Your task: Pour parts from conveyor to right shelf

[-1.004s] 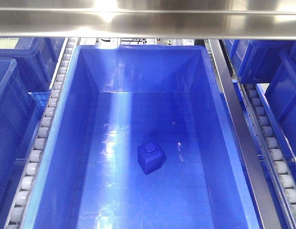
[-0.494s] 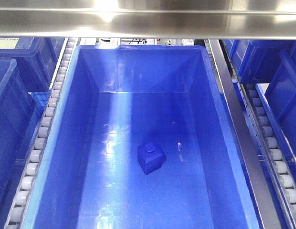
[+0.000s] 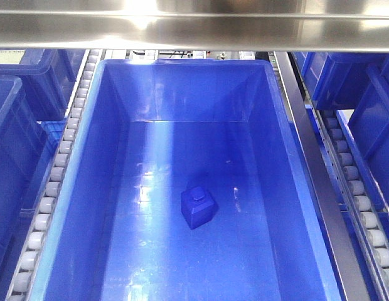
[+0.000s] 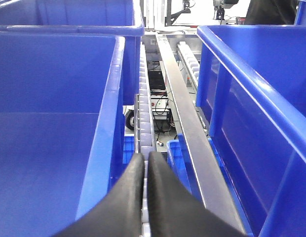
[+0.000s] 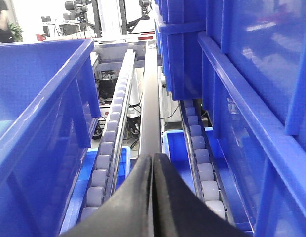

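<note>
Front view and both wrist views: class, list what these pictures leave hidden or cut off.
- Bin, front view: near end cut off by the bottom edge.
- Block, front view: underside hidden, rests on the bin floor.
- Conveyor: partly hidden by the bins.
- Left fingers, right fingers, wrist views: bases cut off by the bottom edge.

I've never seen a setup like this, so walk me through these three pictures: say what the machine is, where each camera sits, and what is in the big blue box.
This is a two-armed robot on a mobile base, working at a steel shelf with roller rails.

The front view looks down into one large blue bin resting on that shelf. On its floor lies one small blue block with a stud on top. More blue bins stand on both sides.

The other two pictures come from cameras on the robot's wrists. In each, the dark curved shapes at the bottom are a gripper: the left gripper and the right gripper. Both have their fingers pressed together and hold nothing, pointing along the rails between bins.
</note>
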`<state>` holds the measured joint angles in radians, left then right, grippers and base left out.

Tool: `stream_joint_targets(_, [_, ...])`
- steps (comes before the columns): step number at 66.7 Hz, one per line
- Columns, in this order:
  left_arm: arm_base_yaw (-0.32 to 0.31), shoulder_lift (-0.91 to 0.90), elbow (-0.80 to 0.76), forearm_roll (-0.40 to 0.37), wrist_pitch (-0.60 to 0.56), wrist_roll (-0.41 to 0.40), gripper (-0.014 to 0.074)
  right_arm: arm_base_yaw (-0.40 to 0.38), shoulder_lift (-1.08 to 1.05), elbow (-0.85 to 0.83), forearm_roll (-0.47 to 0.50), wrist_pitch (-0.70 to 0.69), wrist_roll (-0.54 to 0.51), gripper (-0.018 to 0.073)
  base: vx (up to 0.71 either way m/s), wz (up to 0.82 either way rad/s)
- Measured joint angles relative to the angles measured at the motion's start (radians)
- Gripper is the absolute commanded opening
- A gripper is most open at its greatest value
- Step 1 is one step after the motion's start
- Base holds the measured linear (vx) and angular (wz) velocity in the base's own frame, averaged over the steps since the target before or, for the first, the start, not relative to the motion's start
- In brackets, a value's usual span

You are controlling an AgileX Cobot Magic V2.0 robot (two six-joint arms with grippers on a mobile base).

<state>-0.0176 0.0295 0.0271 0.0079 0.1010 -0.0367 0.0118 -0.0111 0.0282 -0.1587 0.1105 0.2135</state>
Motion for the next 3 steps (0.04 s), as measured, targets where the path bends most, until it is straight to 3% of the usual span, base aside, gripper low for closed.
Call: stream_joint_targets(3, [0.0, 0.0, 0.0, 0.0, 0.0, 0.0, -0.0006, 0.0, 0.0, 0.0, 0.0, 0.0, 0.0, -0.0009, 0.0, 0.0])
